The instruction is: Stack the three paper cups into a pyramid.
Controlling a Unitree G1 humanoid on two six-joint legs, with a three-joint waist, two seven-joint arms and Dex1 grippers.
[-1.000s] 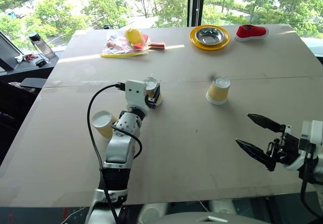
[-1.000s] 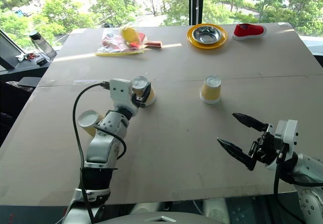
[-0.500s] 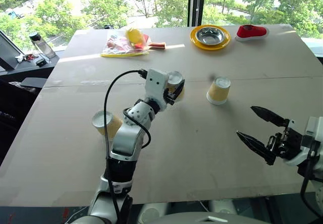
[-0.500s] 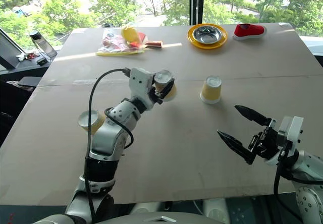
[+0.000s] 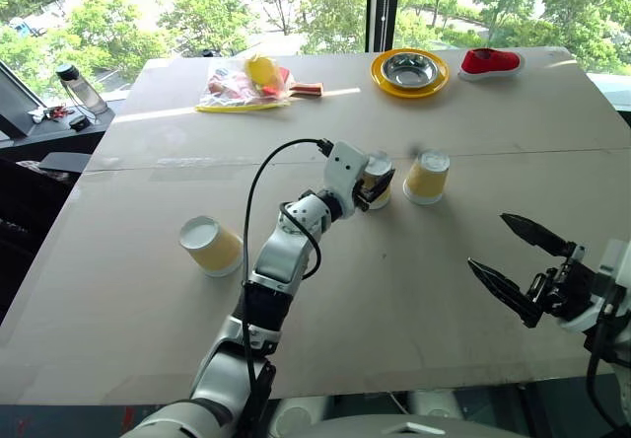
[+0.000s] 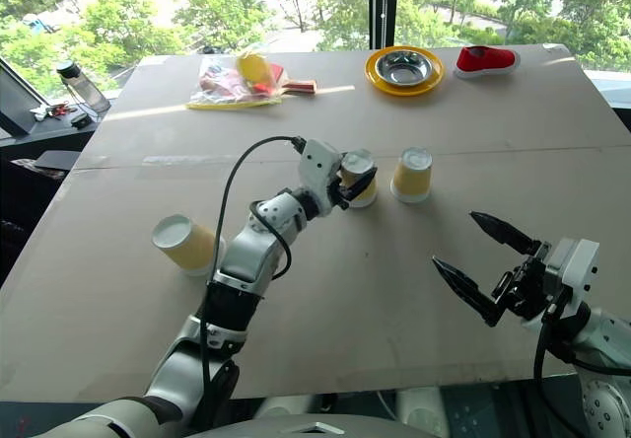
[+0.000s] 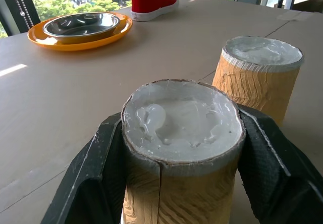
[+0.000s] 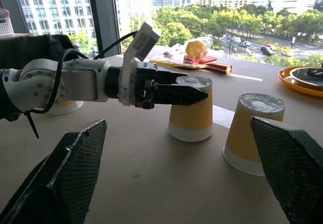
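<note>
- L gripper clenched on an upside-down paper cup, fingers either side of ribbed wall near the white base. Side pinch keeps the cup upright for setting down rim-first.
- Held cup looks slightly off the table or just at it in R wrist view; can't tell if touching.
- 2nd cup just beyond the L fingertips, on R-arm side, also inverted, standing on the table, small gap to held cup. Prob the other base cup – held one is being lined up abreast of it.
- 3rd cup well behind L claw, back along the L forearm side, standing upside down, white base showing. Prob the top piece; untouched.
- R gripper released, jaws spread wide, empty, hovering low, well apart from both cups. Likely waiting.
- Steel bowl on yellow plate, red shoe, bag of items far past L claw; not in the way.
- Risk: nudging 2nd cup while setting down.
</note>
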